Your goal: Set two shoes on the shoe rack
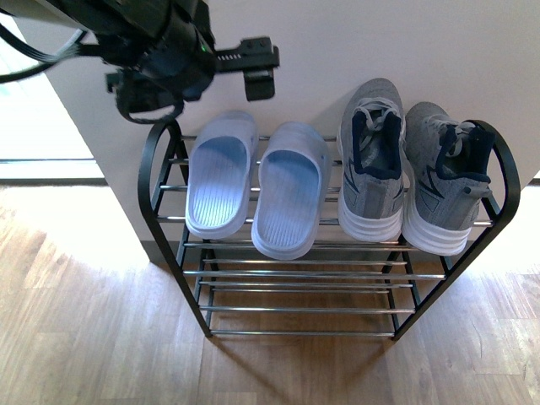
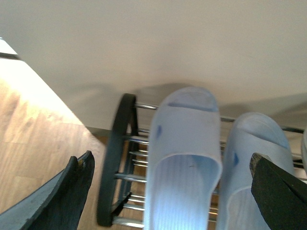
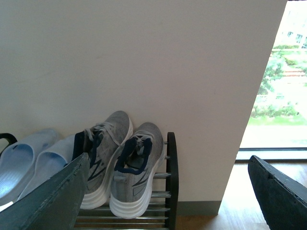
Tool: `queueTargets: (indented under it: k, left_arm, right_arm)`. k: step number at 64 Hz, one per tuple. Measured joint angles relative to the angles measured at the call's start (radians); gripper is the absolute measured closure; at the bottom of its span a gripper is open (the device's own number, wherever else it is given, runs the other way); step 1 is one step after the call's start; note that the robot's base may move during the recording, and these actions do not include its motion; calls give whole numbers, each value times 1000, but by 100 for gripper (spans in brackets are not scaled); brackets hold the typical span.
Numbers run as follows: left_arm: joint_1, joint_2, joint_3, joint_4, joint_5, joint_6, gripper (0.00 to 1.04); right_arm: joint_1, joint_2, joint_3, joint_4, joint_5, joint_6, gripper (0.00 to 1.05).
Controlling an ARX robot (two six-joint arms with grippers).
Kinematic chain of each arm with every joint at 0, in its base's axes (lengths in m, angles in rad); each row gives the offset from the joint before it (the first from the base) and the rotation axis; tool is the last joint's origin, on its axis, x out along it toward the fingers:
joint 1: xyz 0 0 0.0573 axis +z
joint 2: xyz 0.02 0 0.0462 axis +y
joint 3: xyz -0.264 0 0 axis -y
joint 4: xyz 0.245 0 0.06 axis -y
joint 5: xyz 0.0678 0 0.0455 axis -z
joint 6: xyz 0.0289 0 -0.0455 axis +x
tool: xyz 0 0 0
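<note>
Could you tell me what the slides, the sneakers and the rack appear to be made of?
Slides: likely moulded foam or rubber, matte, ribbed footbeds. Sneakers: grey knit fabric, seemingly rubber white soles. Rack: shiny chrome-look metal bars, black frame.

Two pale blue slides [image 2: 184,158] lie side by side on the chrome bars of the shoe rack [image 2: 117,158], toes toward the cream wall [image 2: 153,43] — the left gripper [image 2: 168,191] spread wide, one dark fingertip [image 2: 72,191] over the wooden floor [image 2: 33,143], the other over the second slide.

Pale wall [image 1: 337,42] behind; wood floor [image 1: 84,337] below; bright window [image 3: 283,81] aside.
</note>
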Motion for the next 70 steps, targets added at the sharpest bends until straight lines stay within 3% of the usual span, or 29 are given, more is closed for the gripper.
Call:
queueTargets:
  k: [8, 23, 34, 36, 39, 45, 50, 70]
  left_arm:
    - [23, -203, -181, -5, -130, -26, 9]
    - [42, -743, -486, -173, -420, -128, 9]
    - [38, -877, -526, -218, -441, -169, 9]
    - [42, -880, -535, -200, -414, -152, 10]
    - [82, -900, -615, 4, -208, -65, 19]
    - [141, -958, -785, 359, 112, 190, 38]
    - [165, -1006, -829, 422, 184, 275, 51]
    - [245, -1163, -950, 388, 260, 353, 103]
  right_arm:
    - [0, 0, 0, 0, 0, 0, 9]
    - [0, 0, 0, 0, 0, 0, 9]
    - [0, 0, 0, 0, 0, 0, 9]
    - [0, 0, 0, 0, 0, 0, 9]
    - [0, 0, 0, 0, 0, 0, 9]
    - [0, 0, 0, 0, 1, 0, 9]
    - [0, 0, 0, 0, 0, 0, 9]
    - [0, 0, 0, 0, 0, 0, 9]
